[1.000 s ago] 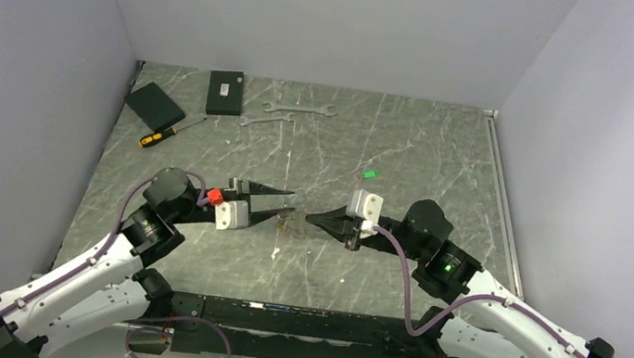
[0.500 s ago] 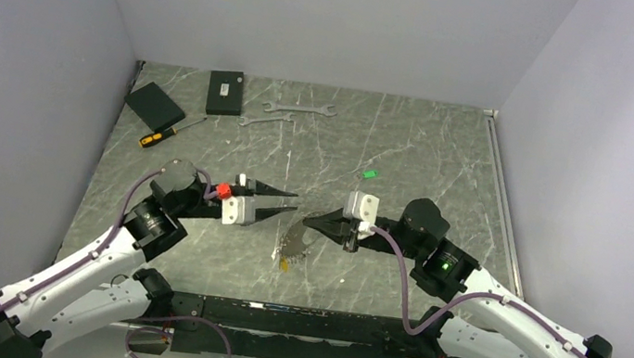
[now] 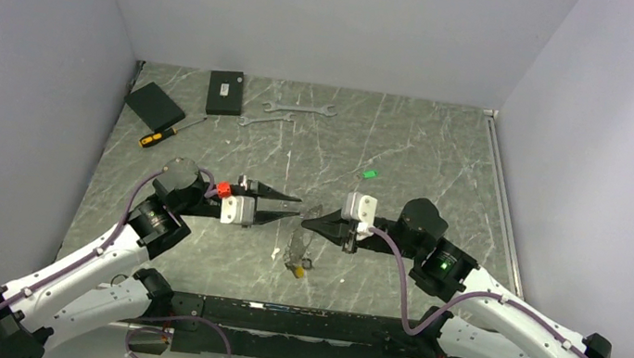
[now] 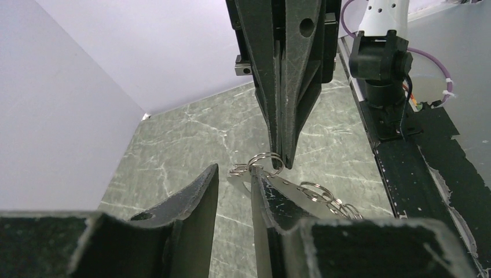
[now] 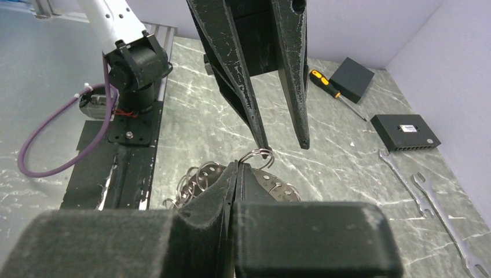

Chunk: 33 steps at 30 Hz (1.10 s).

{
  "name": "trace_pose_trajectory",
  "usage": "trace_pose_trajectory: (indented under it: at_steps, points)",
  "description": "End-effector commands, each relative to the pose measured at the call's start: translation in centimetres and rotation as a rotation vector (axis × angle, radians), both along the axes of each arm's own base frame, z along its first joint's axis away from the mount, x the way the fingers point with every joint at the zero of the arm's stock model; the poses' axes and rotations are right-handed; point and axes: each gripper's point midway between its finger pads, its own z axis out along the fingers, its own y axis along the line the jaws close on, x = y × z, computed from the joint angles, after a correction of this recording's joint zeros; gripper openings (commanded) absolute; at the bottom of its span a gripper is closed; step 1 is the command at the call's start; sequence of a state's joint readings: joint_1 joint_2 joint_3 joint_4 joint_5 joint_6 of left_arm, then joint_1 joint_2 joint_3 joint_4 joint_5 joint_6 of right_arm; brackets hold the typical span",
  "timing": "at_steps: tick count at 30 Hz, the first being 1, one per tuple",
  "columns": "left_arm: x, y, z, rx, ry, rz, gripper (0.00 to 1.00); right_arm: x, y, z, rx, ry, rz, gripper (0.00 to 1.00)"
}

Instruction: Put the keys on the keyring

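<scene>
The keyring (image 3: 297, 249) is a silvery holed plate with several split rings and a small yellow tag (image 3: 298, 271) at its low end. It hangs over the table from my right gripper (image 3: 305, 220), which is shut on its top. In the right wrist view the shut gripper (image 5: 238, 165) pinches the top ring (image 5: 259, 155). My left gripper (image 3: 300, 208) is open and empty, its tips right beside that ring (image 4: 266, 157). The keys (image 3: 370, 174), seen only as a green tag, lie on the table behind the right gripper.
Two silver wrenches (image 3: 303, 108) (image 3: 261, 121), a black box (image 3: 225, 92), a black block (image 3: 154, 104) and a yellow-handled screwdriver (image 3: 165, 134) lie at the back left. Walls close three sides. The black base rail (image 3: 302, 322) runs along the near edge.
The keyring still hangs from the right gripper and has swung and turned edge-on. The left gripper has shifted slightly to the right and stays open.
</scene>
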State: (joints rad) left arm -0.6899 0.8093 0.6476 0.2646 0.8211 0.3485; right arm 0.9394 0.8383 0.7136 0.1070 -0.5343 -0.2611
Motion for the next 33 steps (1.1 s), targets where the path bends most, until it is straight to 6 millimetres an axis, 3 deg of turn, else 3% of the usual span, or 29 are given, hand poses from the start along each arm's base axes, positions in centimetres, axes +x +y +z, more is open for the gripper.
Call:
trace_pose_trajectory:
  at_steps: [1, 9, 18, 20, 21, 24, 26, 29, 33]
  points:
    - [-1.2, -0.1, 0.9, -0.013, -0.012, -0.057, 0.32, -0.2, 0.2, 4.1, 0.104, -0.090, 0.013, 0.00]
    - [-1.8, -0.3, 0.7, -0.025, 0.014, -0.101, 0.31, -0.1, 0.2, 4.2, 0.106, -0.094, 0.014, 0.00]
    - [-1.6, -0.6, 0.5, -0.023, 0.005, -0.112, 0.00, -0.6, 0.1, 4.6, 0.118, -0.100, 0.033, 0.00]
    - [-1.5, -0.7, 0.5, -0.027, 0.001, -0.110, 0.00, -0.7, 0.1, 4.6, 0.121, -0.101, 0.036, 0.00]
    - [-1.5, -0.7, 0.4, -0.026, 0.000, -0.108, 0.01, -0.8, 0.0, 4.7, 0.124, -0.103, 0.037, 0.00]
    - [-1.3, -0.5, 0.2, -0.025, -0.005, -0.087, 0.28, -0.9, -0.1, 4.8, 0.128, -0.105, 0.038, 0.00]
    - [-1.2, -0.3, 0.0, -0.022, -0.010, -0.074, 0.37, -0.9, -0.2, 4.9, 0.131, -0.106, 0.037, 0.00]
    - [-1.3, -0.2, -0.1, -0.011, -0.026, -0.071, 0.39, -0.9, -0.2, 4.9, 0.132, -0.106, 0.036, 0.00]
    - [-1.4, -0.2, -0.2, -0.004, -0.027, -0.080, 0.34, -1.1, -0.1, 4.9, 0.129, -0.102, 0.051, 0.00]
